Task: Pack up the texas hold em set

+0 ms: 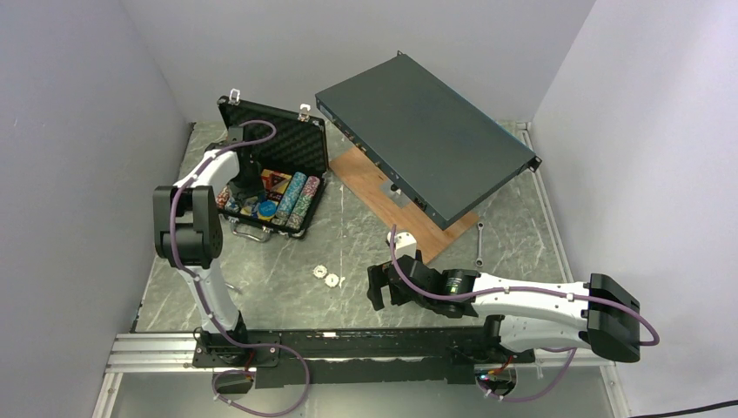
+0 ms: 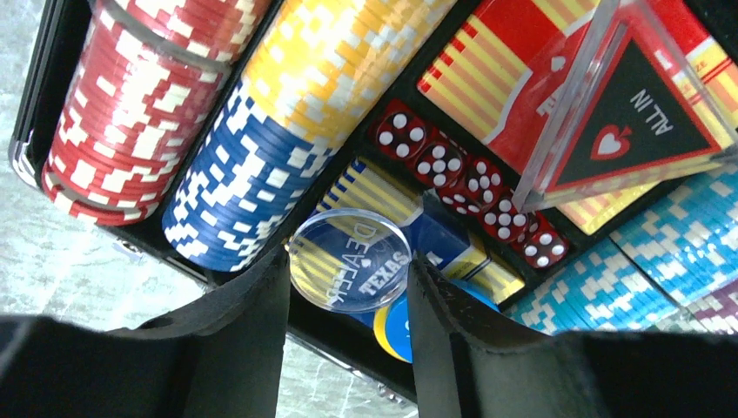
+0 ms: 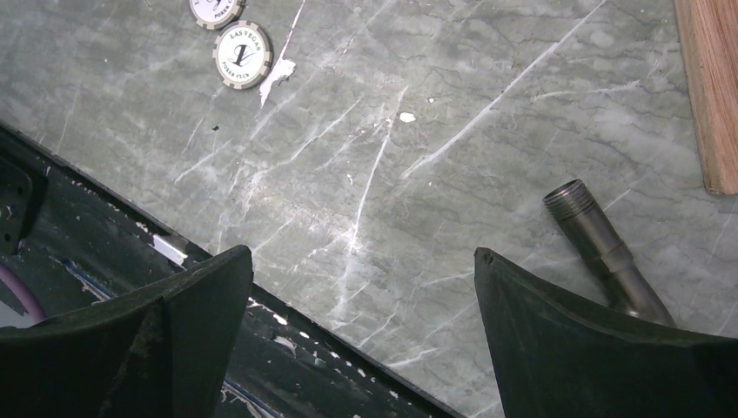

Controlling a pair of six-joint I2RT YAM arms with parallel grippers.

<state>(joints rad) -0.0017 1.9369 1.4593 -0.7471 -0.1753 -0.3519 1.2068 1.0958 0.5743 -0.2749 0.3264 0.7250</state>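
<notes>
The black briefcase stands open at the back left, lid up, with rows of chips in it. My left gripper is over the case's near-left part. In the left wrist view it is shut on a clear round "DEALER TEXAS" disc, held above a blue-and-yellow disc. The clear, black-faced "ALL IN" triangle lies on a red card deck beside red dice. Two white chips lie on the table; they also show in the right wrist view. My right gripper is open and empty, low near the front rail.
A large flat dark-grey metal box rests tilted on a wooden board at the back right. A small wrench lies right of the board. A metal pipe piece lies by my right finger. The black front rail is under the right gripper.
</notes>
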